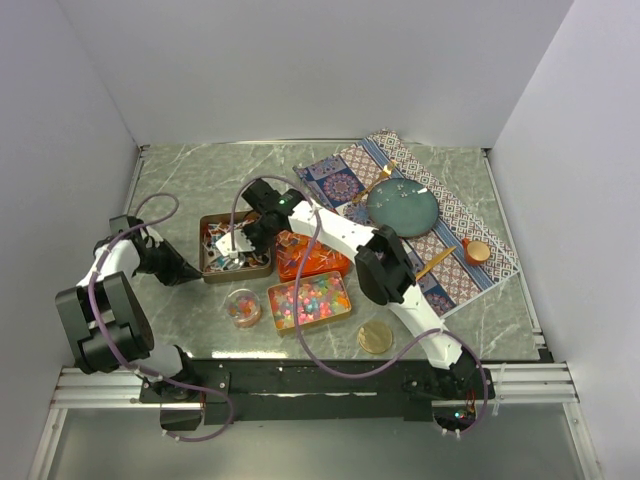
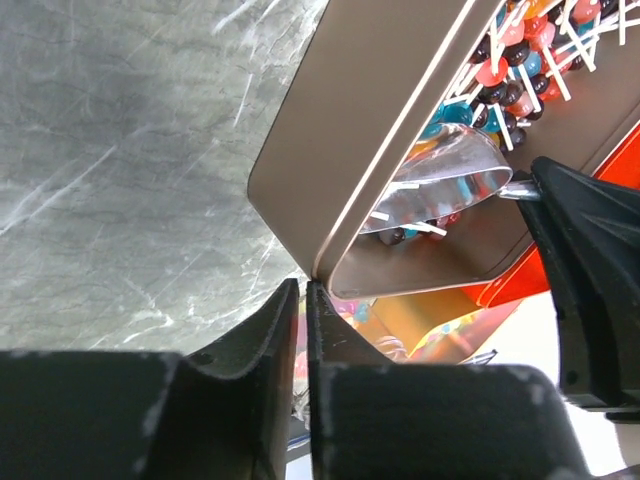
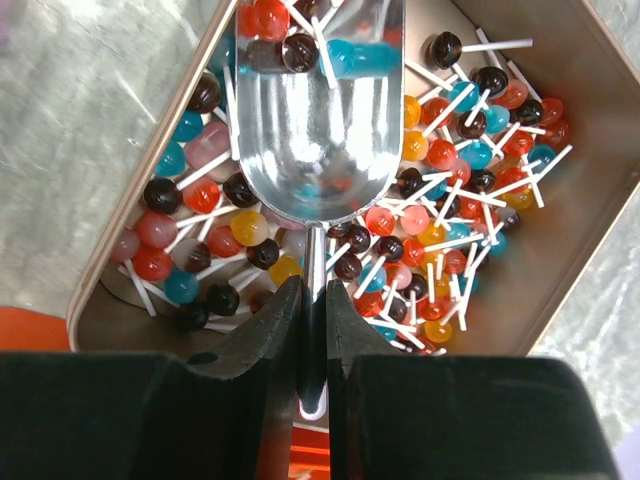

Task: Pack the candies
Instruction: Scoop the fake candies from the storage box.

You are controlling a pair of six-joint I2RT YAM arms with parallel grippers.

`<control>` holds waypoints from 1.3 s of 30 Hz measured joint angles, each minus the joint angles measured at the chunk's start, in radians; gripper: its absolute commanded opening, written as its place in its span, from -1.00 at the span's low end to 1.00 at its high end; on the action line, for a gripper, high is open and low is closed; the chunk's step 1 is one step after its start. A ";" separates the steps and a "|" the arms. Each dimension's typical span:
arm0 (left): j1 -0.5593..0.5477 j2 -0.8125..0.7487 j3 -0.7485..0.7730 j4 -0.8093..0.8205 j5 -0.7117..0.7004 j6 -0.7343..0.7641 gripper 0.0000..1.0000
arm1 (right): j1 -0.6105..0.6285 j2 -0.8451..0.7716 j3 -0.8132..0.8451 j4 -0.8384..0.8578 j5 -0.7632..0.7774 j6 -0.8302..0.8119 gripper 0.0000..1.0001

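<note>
The candies here are small lollipops (image 3: 450,200) with white sticks, lying in a brown tin (image 1: 208,222) at mid-left. My right gripper (image 3: 313,285) is shut on the handle of a metal scoop (image 3: 320,110), whose bowl lies in the tin with a few lollipops at its far end. In the top view the right gripper (image 1: 243,238) is over that tin. My left gripper (image 2: 303,287) is shut at the tin's near left corner (image 2: 380,100), with its tips at the outside of the rim; it also shows in the top view (image 1: 192,271). Multicoloured jellies (image 1: 310,300) fill a second tin.
A red-orange tin (image 1: 310,258) lies right of the lollipop tin and behind the jelly tin. A small round tub with a few candies (image 1: 243,306) and a round gold lid (image 1: 376,337) sit near the front. A teal plate (image 1: 402,207) and an orange cup (image 1: 477,251) rest on a patterned mat at right.
</note>
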 measured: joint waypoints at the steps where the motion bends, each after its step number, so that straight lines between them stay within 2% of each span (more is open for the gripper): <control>1: 0.000 0.000 0.000 -0.001 0.000 0.008 -0.52 | -0.003 0.000 0.000 -0.001 -0.013 0.009 -1.00; 3: 0.000 0.000 0.003 -0.006 0.009 0.028 -0.36 | -0.010 0.000 0.000 -0.006 -0.029 0.024 -1.00; 4: 0.001 0.000 0.006 -0.016 0.017 0.038 -0.14 | -0.013 0.000 0.000 -0.008 -0.035 0.031 -1.00; 7: 0.002 0.002 0.036 -0.041 0.099 0.078 0.06 | -0.026 0.000 0.003 -0.028 -0.066 0.053 -1.00; 12: -0.006 0.023 0.166 -0.080 0.264 0.170 0.08 | -0.019 -0.010 -0.053 -0.008 -0.080 0.048 -1.00; 17: -0.006 0.023 0.170 -0.092 0.315 0.211 0.08 | -0.021 -0.018 -0.056 -0.011 -0.078 0.049 -1.00; 21: -0.006 0.022 0.165 -0.107 0.319 0.217 0.08 | -0.026 0.013 0.023 -0.078 -0.087 0.060 -1.00; 30: -0.005 0.022 0.165 -0.120 0.319 0.236 0.06 | -0.034 0.032 0.050 -0.113 -0.090 0.093 -1.00; 39: 0.006 0.022 0.165 -0.121 0.318 0.240 0.06 | -0.093 0.055 0.095 -0.177 -0.199 0.164 -1.00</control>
